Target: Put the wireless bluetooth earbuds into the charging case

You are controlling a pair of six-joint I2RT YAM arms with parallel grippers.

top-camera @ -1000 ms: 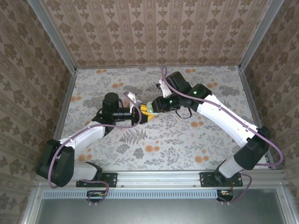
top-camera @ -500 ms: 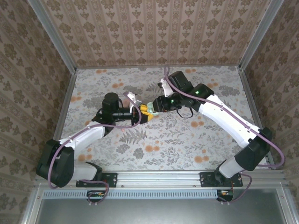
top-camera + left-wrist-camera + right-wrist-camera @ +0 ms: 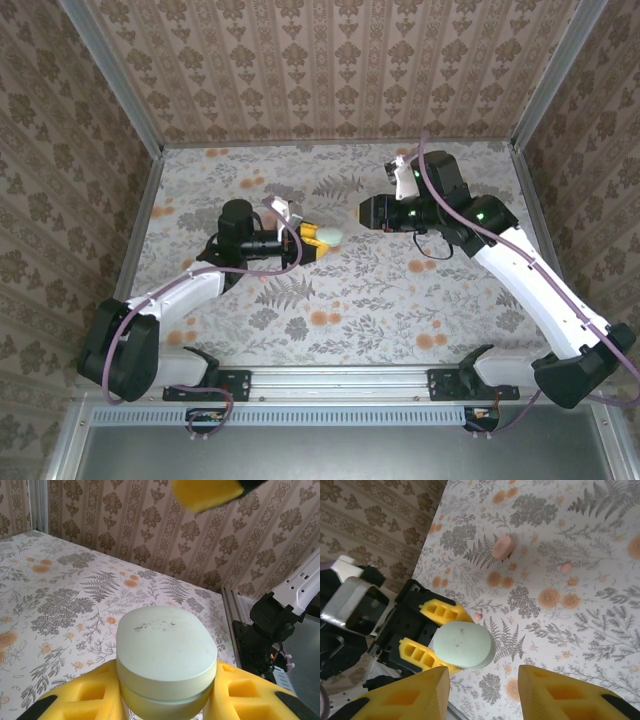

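The left hand (image 3: 167,682) is clamped on the charging case (image 3: 167,655), its yellow, ribbed plastic fingers (image 3: 85,700) pressing the lower half from either side. The case is a smooth pale-green oval, lid shut, with a few faint dark scuffs on its flat top. In the top view it sits at the tip of the left hand (image 3: 316,238), held above the middle of the table (image 3: 400,300), whose surface is printed with grey ferns and orange blossoms.

The right hand (image 3: 368,212) hangs apart from the case, toward the right edge, with its yellow fingers (image 3: 410,697) partly open and nothing between them. Its wrist camera looks down on the case (image 3: 462,644) in the gap between them.

Neither earbud is in the case or in a hand. A pale earbud (image 3: 478,615), tiny and bean-shaped, lies on the table just beside the left hand's finger. A pinkish earbud (image 3: 566,567) lies farther off. Near it, toward the left edge, rests a rounded pink case (image 3: 502,546), lid down. Damask-patterned walls (image 3: 330,70) close in the table.
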